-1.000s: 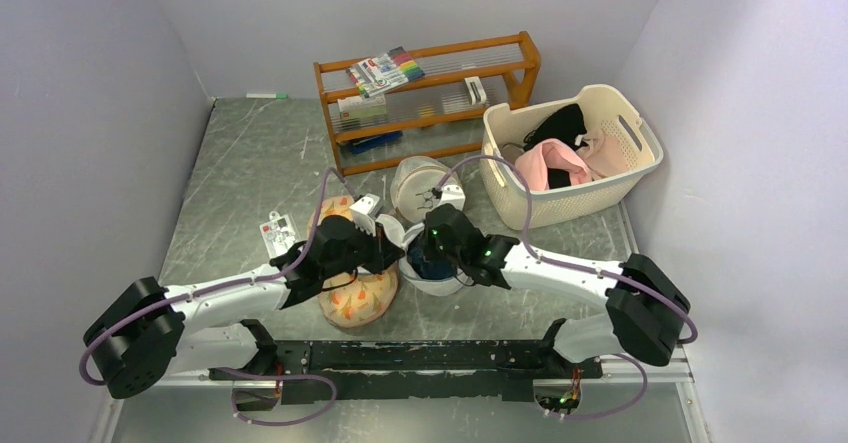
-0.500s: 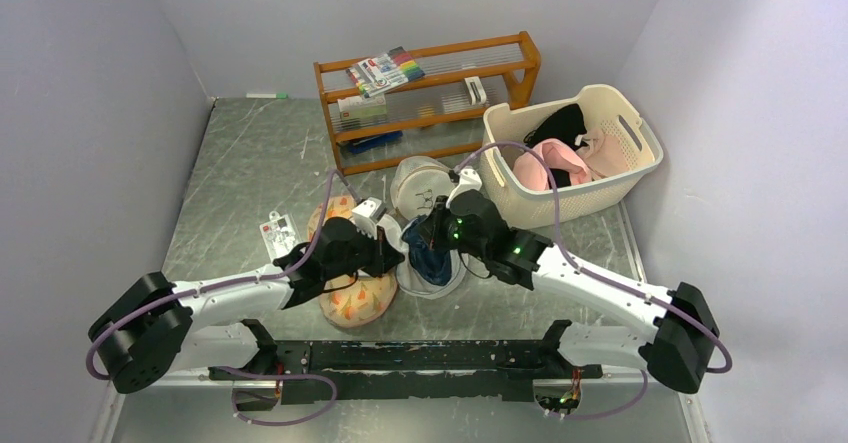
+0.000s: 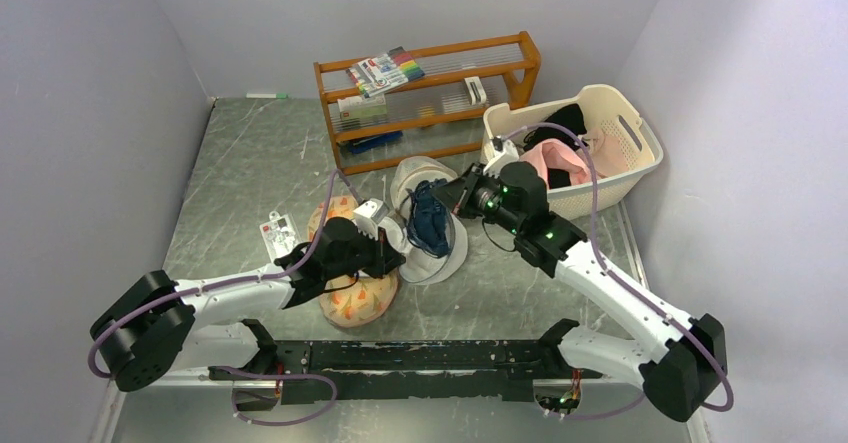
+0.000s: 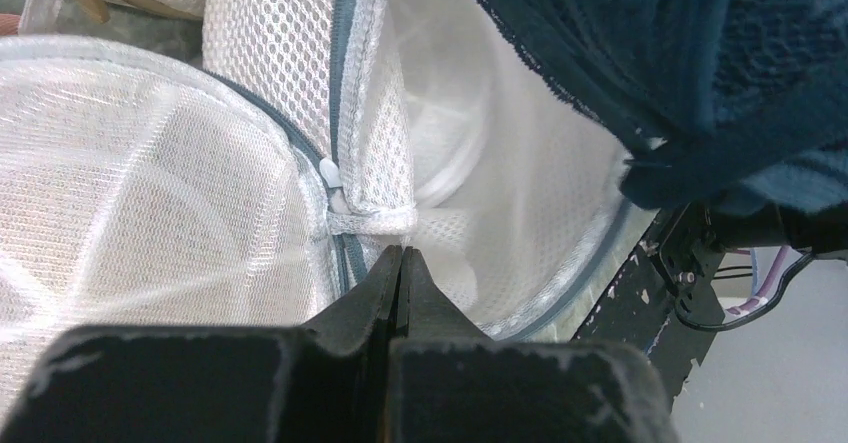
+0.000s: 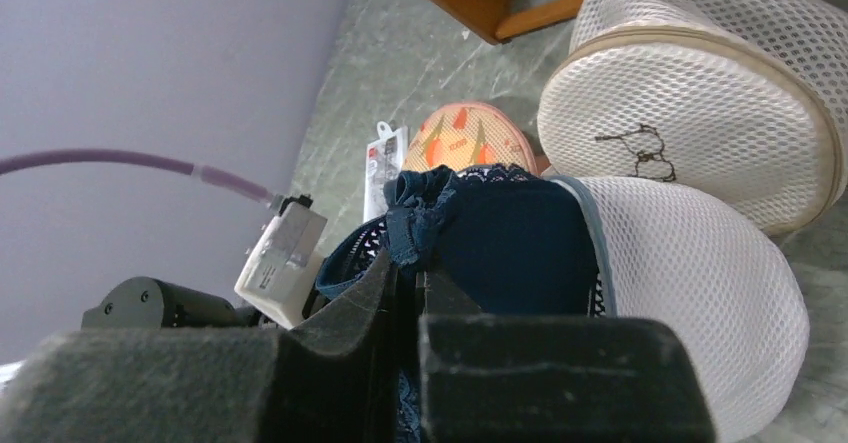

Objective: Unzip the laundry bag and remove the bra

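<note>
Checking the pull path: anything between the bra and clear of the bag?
Nothing visible. The round white mesh laundry bag is unzipped; the dark blue lace bra hangs from the right claw, lower end at the opening. The left claw pinches the bag's zip edge, aside.

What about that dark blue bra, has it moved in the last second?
Yes. The bra, held by the right gripper with jaws shut, has moved away from the arm bases toward the wooden shelf, coming out of the laundry bag.

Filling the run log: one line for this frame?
left end effector: shut on laundry bag rim | right end effector: shut on bra | laundry bag: unzipped | bra: partly out
</note>
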### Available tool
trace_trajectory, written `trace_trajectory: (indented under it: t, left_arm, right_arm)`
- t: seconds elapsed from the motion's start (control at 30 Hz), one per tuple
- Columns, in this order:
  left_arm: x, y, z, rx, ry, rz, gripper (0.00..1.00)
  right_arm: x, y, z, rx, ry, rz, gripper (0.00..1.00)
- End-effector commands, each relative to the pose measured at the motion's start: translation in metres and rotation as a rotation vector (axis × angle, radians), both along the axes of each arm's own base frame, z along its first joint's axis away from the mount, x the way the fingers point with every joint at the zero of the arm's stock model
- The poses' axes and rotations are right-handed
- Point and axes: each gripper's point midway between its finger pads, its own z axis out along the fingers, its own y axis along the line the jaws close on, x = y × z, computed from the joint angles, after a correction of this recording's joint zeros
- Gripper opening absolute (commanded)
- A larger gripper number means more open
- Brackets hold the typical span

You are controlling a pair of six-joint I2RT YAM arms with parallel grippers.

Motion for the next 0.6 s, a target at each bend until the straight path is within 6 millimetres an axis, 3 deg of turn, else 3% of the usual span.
trace_trajectory:
  t: [0.0,0.13,0.2,0.37,0.57]
  left_arm:
    - [-0.003,-0.010,0.012,-0.040,-0.005,-0.038,0.07]
    - [-0.001,-0.013,0.017,-0.049,-0.012,-0.043,0.07]
    - [0.000,-0.015,0.017,-0.045,-0.014,-0.047,0.07]
    - [-0.001,-0.019,0.014,-0.041,-0.004,-0.069,0.07]
    - [0.000,-0.022,0.019,-0.055,-0.008,-0.078,0.09]
  right_arm:
    - [-0.007,0.008,-0.022,0.099,0.104,0.112,0.00]
    - [-0.025,0.018,-0.067,0.075,0.224,0.215,0.00]
    - [-0.028,0.019,-0.068,0.085,0.220,0.231,0.00]
    - [-0.017,0.016,-0.036,0.039,0.101,0.228,0.00]
    - [0.000,0.006,0.021,-0.029,-0.101,0.213,0.00]
